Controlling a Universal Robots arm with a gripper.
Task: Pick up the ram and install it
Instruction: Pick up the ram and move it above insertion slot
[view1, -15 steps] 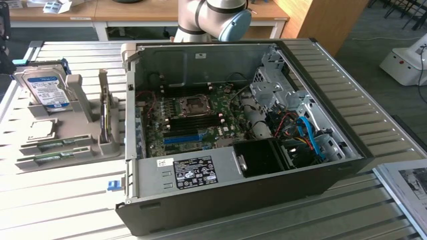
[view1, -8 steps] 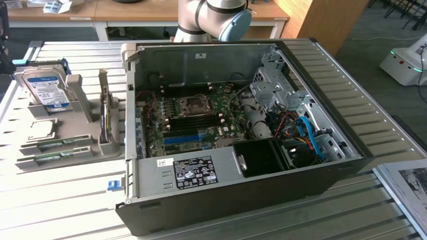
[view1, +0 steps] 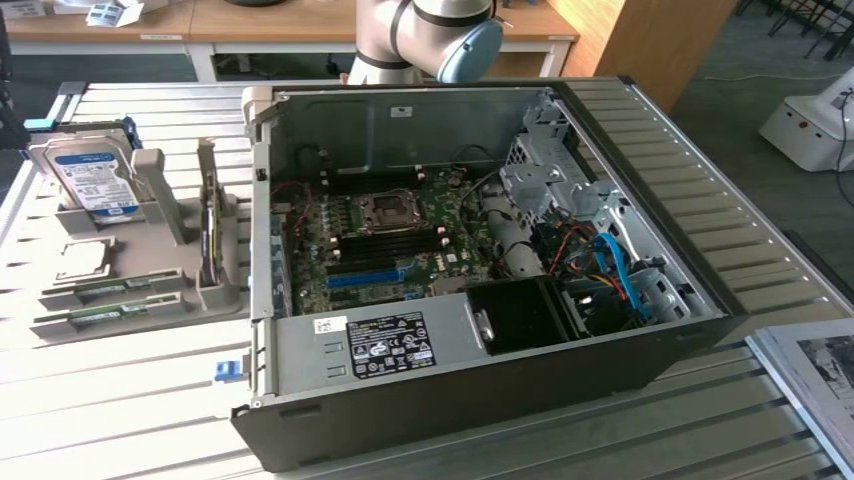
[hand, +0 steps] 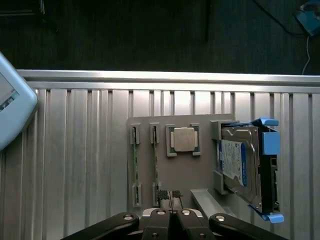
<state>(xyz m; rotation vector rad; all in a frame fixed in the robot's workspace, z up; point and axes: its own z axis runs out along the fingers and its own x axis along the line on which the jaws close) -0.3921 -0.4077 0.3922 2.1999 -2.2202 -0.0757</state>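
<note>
The ram (hand: 155, 167), a long, thin green circuit-board stick, stands on its edge in a flat grey plastic tray (hand: 200, 172), with each end in a small grey holder. A twin green stick (hand: 134, 170) stands parallel just beside it, on the side away from the square silver processor chip (hand: 182, 139).

The tool (hand: 169, 196) is closed, its dark fingertips are pressed together, and it holds nothing. It hangs over the tray near one end of the ram, slightly toward the chip's side; how high it is I cannot tell. The long axis of the ram runs straight away from the tool, parallel to the grooves of the ribbed metal worktop (hand: 75, 150). By my judgement, the two fingers sit side by side across the thin stick, not along it.

A silver hard drive with a blue label (hand: 240, 165) stands in the tray beyond the chip, well apart from the ram. In the exterior view a tall brownish expansion card (view1: 207, 235) stands upright on the tray, between the sticks and the open black computer case (view1: 534, 380) with its black motherboard slots (view1: 387, 240). I judge this card to be the main obstacle.
</note>
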